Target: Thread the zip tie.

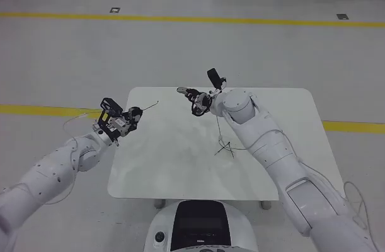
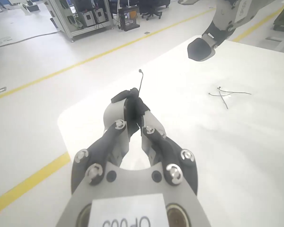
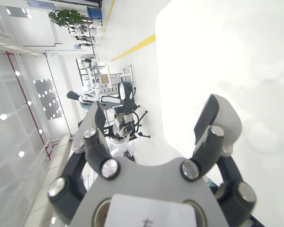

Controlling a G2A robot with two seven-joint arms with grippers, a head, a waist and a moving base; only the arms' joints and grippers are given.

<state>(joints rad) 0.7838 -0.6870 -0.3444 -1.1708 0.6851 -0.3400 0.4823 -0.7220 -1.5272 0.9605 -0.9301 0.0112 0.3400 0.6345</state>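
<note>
White table (image 1: 179, 170) below: over its left edge, near the far corner, the zip tie (image 2: 140, 81) sticks out of your left gripper (image 2: 135, 101), clamped on one end. It looks thin, light and springy, probably slick, so take it close to the free tip. Your right gripper (image 3: 156, 119) hangs spread wide and empty near the far edge. Spare ties (image 2: 223, 94) lie mid-table.

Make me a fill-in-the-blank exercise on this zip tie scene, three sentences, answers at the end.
The left hand is ____ on a zip tie.
The right hand is ____ and holds nothing.
The spare ties lie loose on the ____ table.
Missing words: shut; open; white.
</note>
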